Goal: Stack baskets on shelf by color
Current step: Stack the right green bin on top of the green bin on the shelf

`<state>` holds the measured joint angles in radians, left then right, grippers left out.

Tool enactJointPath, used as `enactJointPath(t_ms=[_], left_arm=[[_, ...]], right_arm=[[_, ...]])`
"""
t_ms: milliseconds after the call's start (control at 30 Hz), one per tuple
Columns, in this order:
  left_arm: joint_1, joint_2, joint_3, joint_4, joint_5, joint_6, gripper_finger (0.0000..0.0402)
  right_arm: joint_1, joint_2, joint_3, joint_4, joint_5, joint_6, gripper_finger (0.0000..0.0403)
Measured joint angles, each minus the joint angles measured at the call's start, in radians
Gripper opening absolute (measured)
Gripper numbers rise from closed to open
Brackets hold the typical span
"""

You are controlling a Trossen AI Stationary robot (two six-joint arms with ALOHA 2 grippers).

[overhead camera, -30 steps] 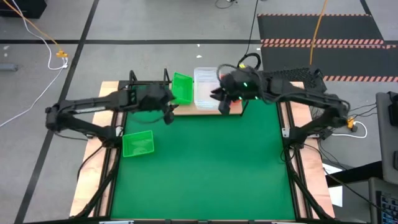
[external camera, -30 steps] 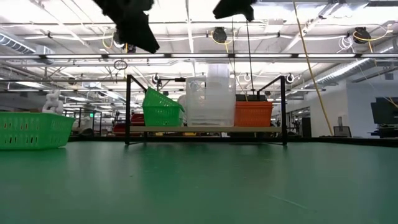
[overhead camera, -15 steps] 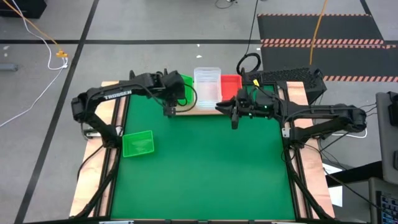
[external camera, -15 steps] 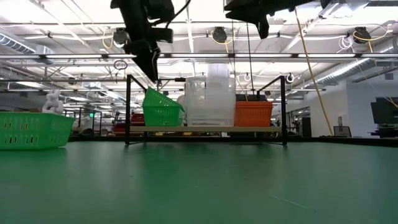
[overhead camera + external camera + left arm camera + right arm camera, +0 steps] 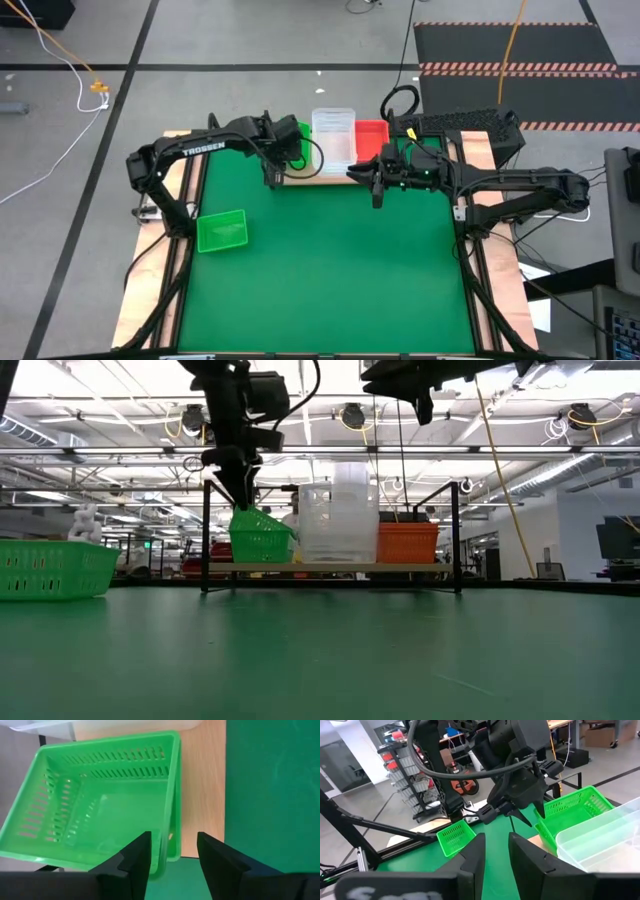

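A green basket (image 5: 294, 140) (image 5: 100, 800) sits tilted at the left end of the shelf (image 5: 322, 176) (image 5: 330, 567), its left side raised. Beside it stand the clear stack (image 5: 333, 140) (image 5: 338, 520) and the red basket (image 5: 372, 134) (image 5: 407, 543). Another green basket (image 5: 222, 230) (image 5: 50, 568) rests flat on the mat. My left gripper (image 5: 272, 176) (image 5: 240, 492) (image 5: 172, 852) is open, pointing down just above the tilted basket's near corner, its fingers either side of the rim. My right gripper (image 5: 375, 192) (image 5: 495, 847) hangs open over the mat, before the shelf's right half.
The shelf's black wire frame posts (image 5: 206, 535) (image 5: 456, 535) rise at both ends. The green mat (image 5: 330, 270) lies open between the arms and toward the near edge. The room beyond holds racks and equipment.
My left gripper has swung toward the shelf and come down from high above to just over the tilted green basket. My right gripper has drawn back from over the shelf toward the near edge, then held still. The baskets have stayed in place.
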<state>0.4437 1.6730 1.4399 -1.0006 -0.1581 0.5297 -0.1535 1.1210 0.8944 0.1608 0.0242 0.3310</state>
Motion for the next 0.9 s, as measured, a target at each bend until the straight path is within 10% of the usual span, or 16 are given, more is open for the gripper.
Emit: enactJointPath(t_ms=[367, 900], left_arm=[[0.0, 0.003, 0.0, 0.006, -0.011, -0.001, 0.0016], [0.011, -0.026, 0.028, 0.055, -0.087, -0.044, 0.0015]], right_arm=[[0.0, 0.0, 0.0, 0.0, 0.0, -0.002, 0.0077], [-0.002, 0.0, 0.0, -0.001, 0.0, 0.001, 0.0077]])
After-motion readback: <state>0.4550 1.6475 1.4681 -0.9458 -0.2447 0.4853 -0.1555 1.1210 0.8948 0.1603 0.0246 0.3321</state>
